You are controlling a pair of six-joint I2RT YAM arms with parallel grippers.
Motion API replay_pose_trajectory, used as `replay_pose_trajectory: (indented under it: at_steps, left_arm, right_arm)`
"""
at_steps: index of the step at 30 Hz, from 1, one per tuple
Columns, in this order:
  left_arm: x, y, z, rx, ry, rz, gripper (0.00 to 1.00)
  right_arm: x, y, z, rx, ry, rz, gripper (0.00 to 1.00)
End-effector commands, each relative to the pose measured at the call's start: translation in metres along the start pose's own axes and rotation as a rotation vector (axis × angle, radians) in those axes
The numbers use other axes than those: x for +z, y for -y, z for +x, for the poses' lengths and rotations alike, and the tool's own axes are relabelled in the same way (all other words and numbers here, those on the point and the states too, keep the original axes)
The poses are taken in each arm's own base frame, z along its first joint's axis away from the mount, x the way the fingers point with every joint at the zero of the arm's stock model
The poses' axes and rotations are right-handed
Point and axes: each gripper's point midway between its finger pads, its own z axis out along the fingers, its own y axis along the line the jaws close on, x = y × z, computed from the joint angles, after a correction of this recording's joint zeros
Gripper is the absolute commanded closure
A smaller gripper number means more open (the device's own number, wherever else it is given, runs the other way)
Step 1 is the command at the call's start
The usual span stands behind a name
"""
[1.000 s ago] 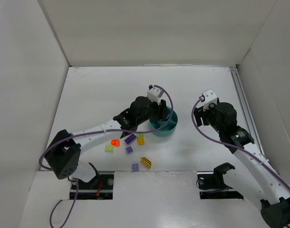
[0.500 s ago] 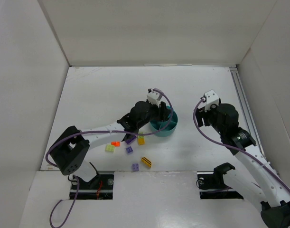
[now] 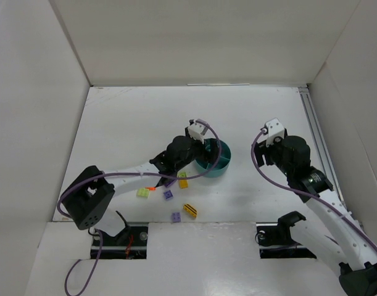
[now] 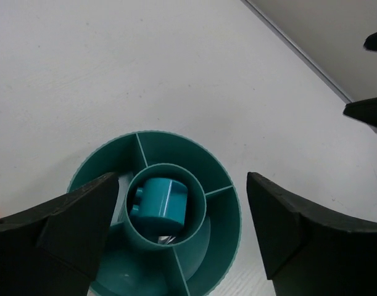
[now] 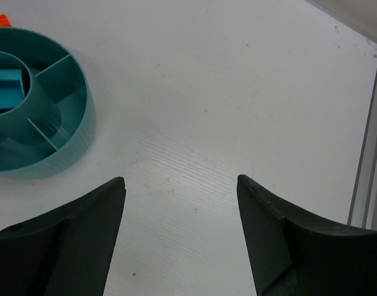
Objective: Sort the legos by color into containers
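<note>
My left tool (image 4: 182, 209) hangs right over the teal dish (image 4: 176, 132). Its two fingers (image 4: 71, 228) are wide apart and hold nothing. A teal lego (image 4: 160, 198) lies in the middle cup (image 4: 203, 203) of the dish. The wedge parts that I can see around the cup look empty.

I think the drop is done, so now I must get out well. I should go straight up first, so a finger does not bump the rim and push the dish. Only then should I swing to the side.

More legos lie on the bench (image 3: 126, 123) near the dish: a lime lego (image 3: 142, 192), a purple lego (image 3: 168, 194) and a yellow lego (image 3: 182, 183). I should take one at a time and give each color its own wedge.

My right tool (image 5: 179, 203) is open too and holds nothing. It hangs over bare bench beside the dish.
</note>
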Motion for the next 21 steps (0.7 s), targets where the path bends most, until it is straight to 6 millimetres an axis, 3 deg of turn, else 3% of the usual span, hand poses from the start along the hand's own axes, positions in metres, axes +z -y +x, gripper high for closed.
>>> replay_pose_trajectory:
  at_steps: [1,3,5,8,11,12,13,14,15,16,18,20,21]
  left_arm:
    - [-0.016,0.017,-0.049,0.000,0.133,0.059,0.18]
    - [-0.026,0.023,-0.065,-0.002,0.173,0.072,0.10]
    - [-0.034,0.022,-0.069,-0.002,0.176,0.064,0.07]
    - [-0.051,0.018,-0.084,-0.026,0.190,0.021,0.00]
    - [-0.067,-0.004,-0.090,-0.132,0.152,-0.143,0.00]
    - [-0.072,-0.028,-0.089,-0.175,0.147,-0.270,0.00]
    - [-0.083,-0.044,-0.068,-0.252,0.060,-0.369,0.00]
    - [-0.091,-0.056,-0.064,-0.295,0.040,-0.432,0.00]
    - [-0.105,-0.082,-0.045,-0.368,-0.015,-0.566,0.00]
    - [-0.109,-0.088,-0.051,-0.373,0.009,-0.587,0.00]
    - [-0.130,-0.101,-0.023,-0.439,-0.058,-0.668,0.00]
    - [-0.142,-0.103,-0.010,-0.464,-0.077,-0.688,0.00]
    - [-0.148,-0.100,-0.015,-0.498,-0.041,-0.674,0.00]
  right_arm:
    - [-0.003,-0.002,-0.003,-0.014,0.032,-0.016,0.22]
    - [-0.003,-0.003,-0.003,-0.023,0.034,-0.027,0.22]
    - [-0.002,-0.004,-0.004,-0.036,0.037,-0.035,0.22]
    - [-0.001,-0.023,-0.016,-0.117,0.106,-0.153,0.22]
    - [-0.002,-0.064,-0.030,-0.177,0.178,-0.317,0.22]
    - [-0.003,-0.071,-0.035,-0.191,0.182,-0.329,0.22]
    - [-0.001,-0.072,-0.037,-0.216,0.172,-0.298,0.22]
    - [-0.009,-0.097,-0.043,-0.259,0.181,-0.358,0.22]
    - [-0.005,-0.104,-0.039,-0.288,0.144,-0.341,0.22]
    - [-0.007,-0.118,-0.039,-0.315,0.137,-0.368,0.22]
    - [-0.015,-0.165,-0.032,-0.405,0.121,-0.496,0.22]
    - [-0.018,-0.196,-0.026,-0.449,0.114,-0.579,0.22]
    - [-0.024,-0.219,-0.027,-0.472,0.133,-0.642,0.22]
